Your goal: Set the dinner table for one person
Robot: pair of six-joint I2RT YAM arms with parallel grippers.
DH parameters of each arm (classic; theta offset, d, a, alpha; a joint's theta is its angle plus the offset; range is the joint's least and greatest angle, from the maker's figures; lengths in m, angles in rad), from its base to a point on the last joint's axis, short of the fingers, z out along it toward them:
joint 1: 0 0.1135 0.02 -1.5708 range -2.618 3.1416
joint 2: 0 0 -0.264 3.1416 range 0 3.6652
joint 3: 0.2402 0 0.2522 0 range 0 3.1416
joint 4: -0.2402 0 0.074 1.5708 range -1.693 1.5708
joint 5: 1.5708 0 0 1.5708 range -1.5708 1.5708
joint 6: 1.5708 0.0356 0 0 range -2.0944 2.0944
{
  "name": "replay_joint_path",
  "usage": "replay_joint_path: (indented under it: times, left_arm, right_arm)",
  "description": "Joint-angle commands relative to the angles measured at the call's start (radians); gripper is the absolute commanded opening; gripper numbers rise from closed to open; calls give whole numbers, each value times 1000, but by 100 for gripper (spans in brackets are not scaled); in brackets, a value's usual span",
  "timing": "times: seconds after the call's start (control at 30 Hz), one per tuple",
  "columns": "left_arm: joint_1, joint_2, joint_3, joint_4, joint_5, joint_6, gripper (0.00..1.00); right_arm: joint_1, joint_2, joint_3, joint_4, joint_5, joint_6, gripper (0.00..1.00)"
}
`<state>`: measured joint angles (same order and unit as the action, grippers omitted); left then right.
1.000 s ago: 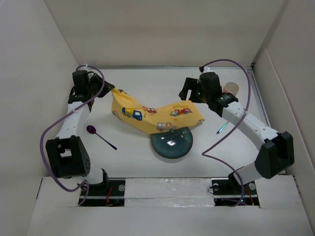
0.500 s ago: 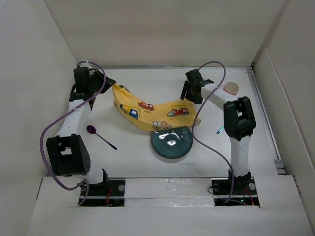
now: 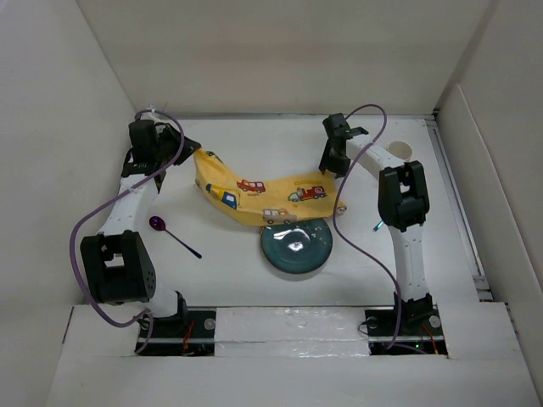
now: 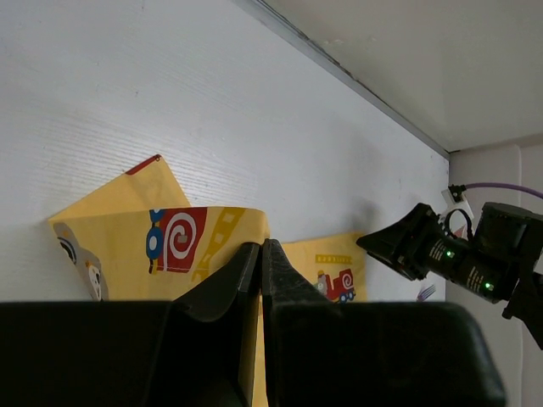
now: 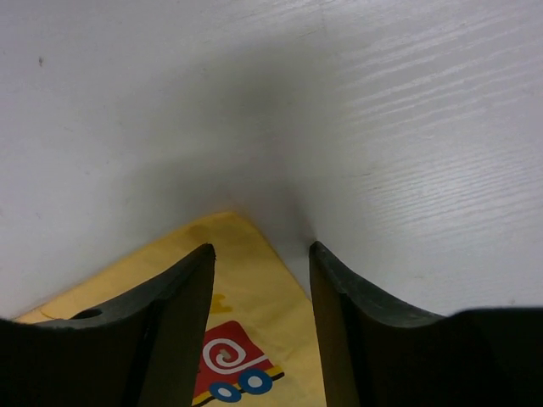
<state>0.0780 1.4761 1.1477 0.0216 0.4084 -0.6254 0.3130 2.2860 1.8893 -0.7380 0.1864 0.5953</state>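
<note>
The yellow mat printed with cars (image 3: 263,197) lies stretched across the white dinner table (image 3: 254,136). Its front edge overlaps the far rim of a dark teal plate (image 3: 295,248). My left gripper (image 3: 188,149) is shut on the mat's left corner; the cloth (image 4: 127,220) shows at both sides of the closed jaws (image 4: 261,246). My right gripper (image 3: 331,168) is open low over the mat's right corner (image 5: 237,322), one finger on each side of it (image 5: 261,248). A purple spoon (image 3: 174,236) lies on the left and a teal fork (image 3: 377,225) on the right.
A small cup (image 3: 399,151) stands at the back right, partly behind the right arm. White walls enclose the table on the left, back and right. The right arm's elbow (image 3: 403,197) stands over the right side of the table.
The right arm has folded inward, its elbow swinging from the far right toward the middle. The mat has shifted slightly toward the back and lies flatter. The left gripper still holds its corner.
</note>
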Motion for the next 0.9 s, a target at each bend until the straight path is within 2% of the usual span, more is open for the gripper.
replay_joint_path:
  times: [0.0,0.1,0.13,0.2,0.23,0.27,0.3,0.43,0.47,0.63,0.7,0.87]
  left_arm:
    - [-3,-22,-19,63,18,12,0]
    - [-3,-14,-16,67,10,15,0]
    - [-3,-11,-13,64,9,15,0]
    - [-3,-4,0,63,4,18,0]
    - [-3,0,4,61,4,16,0]
    - [-3,9,24,67,4,12,0]
    - [-3,9,24,67,4,7,0]
    - [-14,27,98,70,6,-13,0]
    - [-14,30,142,69,12,-20,0]
    - [-14,6,277,38,-11,-42,0]
    - [-14,-31,331,18,-28,-43,0]
    - [-3,-152,437,-93,-124,-2,0]
  right_arm:
    - [18,65,66,-70,-79,-23,50]
    - [27,85,80,-81,-96,-20,33]
    - [28,90,79,-71,-97,-15,20]
    - [28,87,68,-40,-81,-11,4]
    - [18,40,39,6,-71,-3,0]
    - [18,-20,-7,79,-61,-8,0]
    - [18,-20,-7,80,-54,-8,0]
    - [18,-244,-142,285,-31,-28,0]
    - [30,-346,-180,305,-22,-35,0]
    - [63,-633,-249,359,44,-92,0]
    - [75,-769,-288,368,51,-103,0]
    - [121,-996,-312,351,93,-124,0]
